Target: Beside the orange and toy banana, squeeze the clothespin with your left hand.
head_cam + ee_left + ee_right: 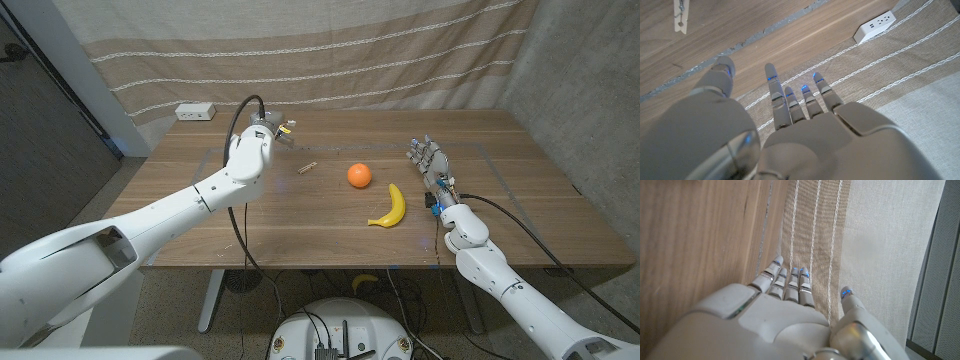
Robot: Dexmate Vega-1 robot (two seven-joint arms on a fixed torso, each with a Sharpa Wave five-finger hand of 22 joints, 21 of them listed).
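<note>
The bench (300, 215) is matt wood with a plain grain. The clothespin (307, 168) looks like pale bare wood, the orange (359, 175) dull-skinned, the toy banana (389, 207) smooth yellow plastic. Each robot hand — left (790, 135), right (785, 320) — has smooth grey shells with a soft sheen. Behind hangs coarse striped cloth (300, 50).

The right hand (790, 320) is seen from behind, its fingers (790, 282) straight and close together, thumb (850, 305) set apart, holding nothing. Beyond the fingertips hangs a striped cloth (815, 225); the wooden table (695, 245) lies beside the fingers, opposite the thumb.
</note>
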